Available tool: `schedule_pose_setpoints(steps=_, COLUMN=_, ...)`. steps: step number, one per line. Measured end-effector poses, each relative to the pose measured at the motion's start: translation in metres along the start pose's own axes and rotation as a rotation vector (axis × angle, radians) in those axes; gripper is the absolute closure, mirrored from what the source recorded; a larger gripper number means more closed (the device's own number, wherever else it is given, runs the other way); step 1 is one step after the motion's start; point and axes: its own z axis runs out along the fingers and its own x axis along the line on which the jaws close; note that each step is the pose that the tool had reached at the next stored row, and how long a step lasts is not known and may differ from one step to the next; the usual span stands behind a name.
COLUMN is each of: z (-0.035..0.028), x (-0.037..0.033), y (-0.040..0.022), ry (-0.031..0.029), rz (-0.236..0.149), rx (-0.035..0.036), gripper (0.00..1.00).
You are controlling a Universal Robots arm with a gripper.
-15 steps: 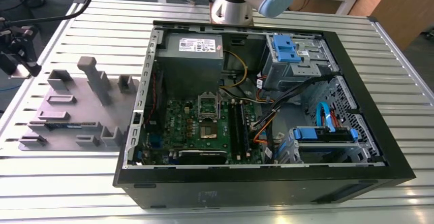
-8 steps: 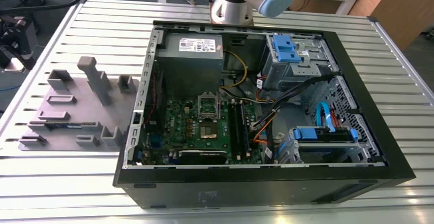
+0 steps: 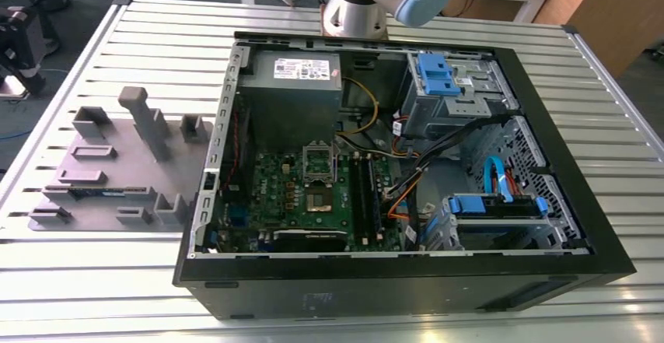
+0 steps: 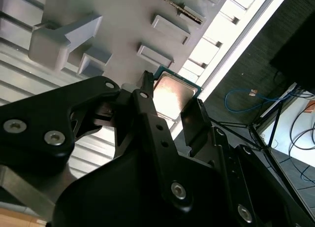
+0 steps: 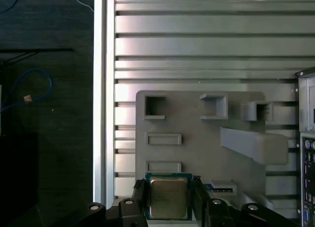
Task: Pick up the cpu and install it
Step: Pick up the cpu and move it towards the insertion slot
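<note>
The pick-up step is judged to be in hand. The small flat square chip with the dull silver metal top, the cpu (image 5: 169, 202), is seen between the two black fingers of the tool (image 5: 168, 183). The fingers are closed only as far as the chip's width and are pressed against its two opposite green edges, so it is taken to be gripped. In both wrist views the chip appears raised clear of the pale grey moulded fixture plate (image 5: 197, 148), which lies beneath the tool on the slatted aluminium bench (image 5: 197, 35). The open black computer case (image 3: 581, 226) stands off to one side of the tool, well apart. Inside it, the socket (image 3: 317, 162) on the green motherboard is not yet filled. Any move from here is judged to call for a level chip and an unslackened grip.
</note>
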Motion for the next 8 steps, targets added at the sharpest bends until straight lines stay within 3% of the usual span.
schedule_pose_setpoints(steps=8, z=-0.017, x=0.0, y=0.0007, ry=-0.0001, rz=0.0, rx=-0.0001, gripper=0.53)
